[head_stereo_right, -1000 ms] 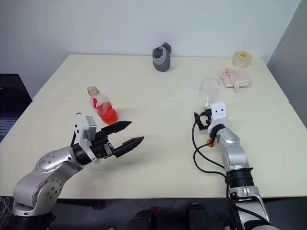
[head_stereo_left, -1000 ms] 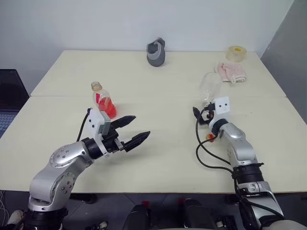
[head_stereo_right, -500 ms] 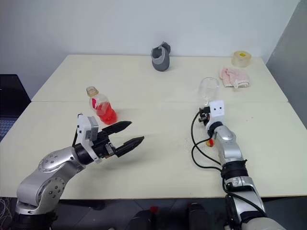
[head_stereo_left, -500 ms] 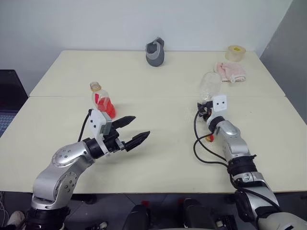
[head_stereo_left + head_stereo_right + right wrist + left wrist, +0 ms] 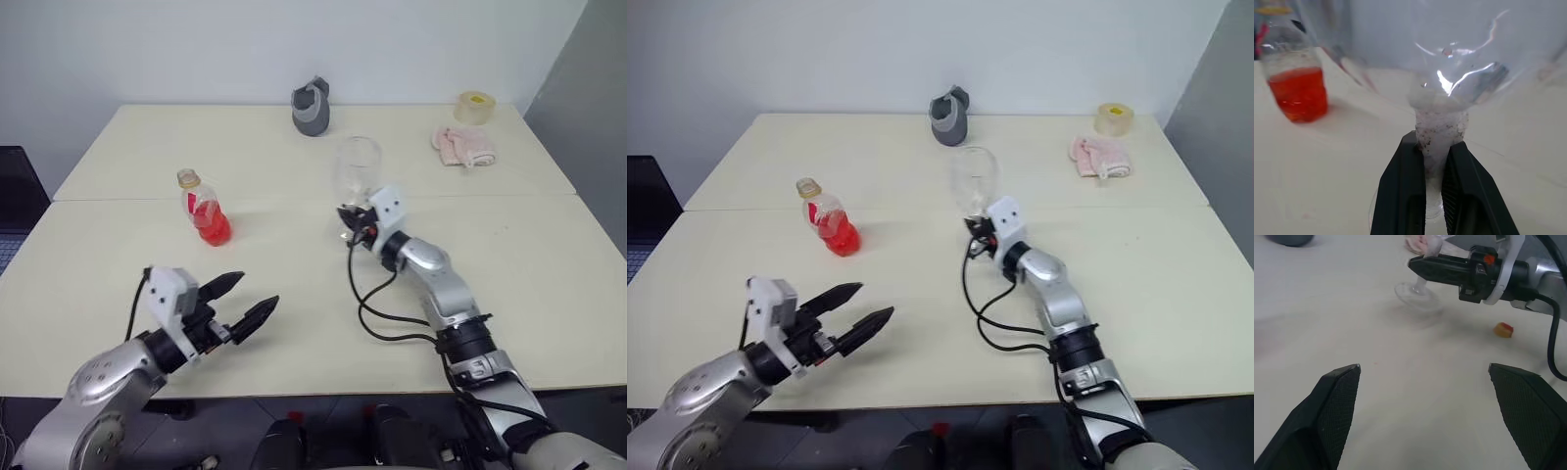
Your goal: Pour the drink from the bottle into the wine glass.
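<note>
**Glass gripped and carried to centre**

My right gripper (image 5: 1432,188) has clenched on the stem of the clear stemmed wine glass (image 5: 357,168) and swung it from my 2 o'clock to 12. The small clear plastic bottle (image 5: 204,208) of red-orange drink (image 5: 212,225) stands at 10, capless. My left gripper (image 5: 245,300) hangs released, drawn back; bottle pickup comes next

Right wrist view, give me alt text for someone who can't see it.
The right gripper is shut on the thin stem of the wine glass, whose clear, empty bowl rises just above the fingers. Off to one side, the bottle stands on the pale table with the red-orange drink in its bottom.
</note>
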